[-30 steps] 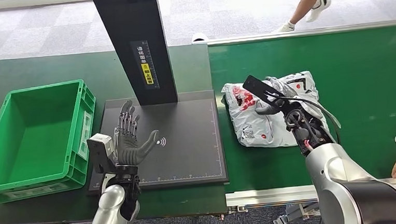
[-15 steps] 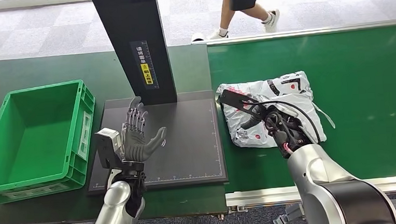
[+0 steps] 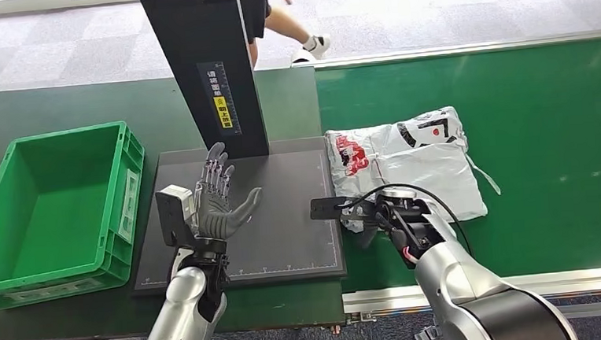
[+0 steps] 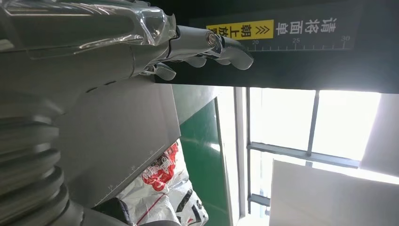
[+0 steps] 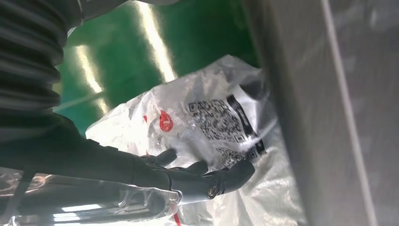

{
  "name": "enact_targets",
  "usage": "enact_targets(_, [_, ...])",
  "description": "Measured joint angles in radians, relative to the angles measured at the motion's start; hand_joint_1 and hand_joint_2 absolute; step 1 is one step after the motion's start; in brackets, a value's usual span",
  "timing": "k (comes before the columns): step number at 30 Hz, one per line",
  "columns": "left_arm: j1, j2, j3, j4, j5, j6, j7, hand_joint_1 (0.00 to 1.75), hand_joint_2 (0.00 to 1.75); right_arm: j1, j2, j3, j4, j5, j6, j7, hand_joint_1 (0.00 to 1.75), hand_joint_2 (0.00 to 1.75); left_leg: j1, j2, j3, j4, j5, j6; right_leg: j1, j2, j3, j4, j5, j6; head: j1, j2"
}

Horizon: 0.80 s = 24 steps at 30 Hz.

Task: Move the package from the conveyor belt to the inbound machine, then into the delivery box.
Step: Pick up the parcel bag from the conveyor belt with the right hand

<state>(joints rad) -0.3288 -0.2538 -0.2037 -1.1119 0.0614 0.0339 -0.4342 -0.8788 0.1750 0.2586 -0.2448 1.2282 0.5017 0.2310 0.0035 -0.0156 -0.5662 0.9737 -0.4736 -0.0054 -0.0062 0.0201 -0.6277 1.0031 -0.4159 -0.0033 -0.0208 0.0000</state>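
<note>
The package [image 3: 423, 170], a white-grey plastic bag with red and black print, lies flat on the green conveyor belt [image 3: 549, 163] close to its left edge. My right hand [image 3: 375, 213] is low at the bag's near-left corner. In the right wrist view its dark fingers [image 5: 211, 183] stretch over the bag [image 5: 211, 117] beside a QR label, gripping nothing. My left hand [image 3: 219, 199] hovers open, palm turned right, above the inbound machine's black plate [image 3: 285, 226]. The left wrist view shows its fingertips [image 4: 207, 44] near the black column and the bag [image 4: 164, 188] beyond the plate.
The machine's black column [image 3: 208, 65] rises at the back of the plate. An empty green delivery box [image 3: 127, 161] stands left of the plate on the dark table. A person [image 3: 272, 14] walks past behind the belt.
My right hand has pulled back from over the bag toward me and left, to its near-left corner. The bag has drifted slightly left. My left hand rose a little; the person walked left.
</note>
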Motion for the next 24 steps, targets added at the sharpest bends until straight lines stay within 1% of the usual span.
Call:
enact_targets(7, [-0.001, -0.006, 0.0, 0.019, 0.0, 0.004, 0.001, 0.0, 1.75, 0.014, 0.008, 0.03, 0.0, 0.01, 0.009, -0.002, 0.0, 1.75, 0.0, 0.0, 0.0, 0.0, 0.0, 0.0, 0.0, 0.0, 0.0, 0.0, 0.0, 0.0, 0.0, 0.0])
enact_targets(13, [-0.001, -0.006, 0.0, 0.026, 0.0, 0.004, 0.001, 0.0, 1.75, 0.018, 0.01, 0.035, 0.0, 0.01, 0.009, -0.003, 0.0, 1.75, 0.0, 0.0, 0.0, 0.0, 0.0, 0.0, 0.0, 0.0, 0.0, 0.0, 0.0, 0.0, 0.0, 0.0])
enact_targets(14, [-0.001, -0.006, 0.0, 0.027, 0.0, 0.004, 0.001, 0.0, 1.75, 0.018, 0.01, 0.035, 0.0, 0.01, 0.01, -0.004, 0.31, 1.75, 0.0, 0.0, 0.0, 0.0, 0.0, 0.0, 0.0, 0.0, 0.0, 0.0, 0.0, 0.0, 0.0, 0.0])
enact_targets(17, [-0.002, -0.006, 0.0, 0.029, 0.0, 0.004, 0.001, 0.0, 1.75, 0.018, 0.01, 0.035, 0.0, 0.01, 0.016, -0.004, 1.62, 1.75, 0.0, 0.0, 0.0, 0.0, 0.0, 0.0, 0.0, 0.0, 0.0, 0.0, 0.0, 0.0, 0.0, 0.0])
enact_targets(18, [-0.002, -0.006, 0.0, 0.029, 0.0, 0.005, 0.001, 0.0, 1.75, 0.018, 0.01, 0.035, 0.0, 0.011, 0.021, -0.004, 1.75, 1.75, 0.0, 0.0, 0.0, 0.0, 0.0, 0.0, 0.0, 0.0, 0.0, 0.0, 0.0, 0.0, 0.0, 0.0])
enact_targets(24, [-0.001, -0.007, 0.001, 0.034, -0.002, 0.008, 0.0, 0.0, 1.75, 0.019, 0.01, 0.043, 0.001, 0.015, 0.049, -0.01, 1.75, 1.75, 0.0, 0.0, 0.0, 0.0, 0.0, 0.0, 0.0, 0.0, 0.0, 0.0, 0.0, 0.0, 0.0, 0.0])
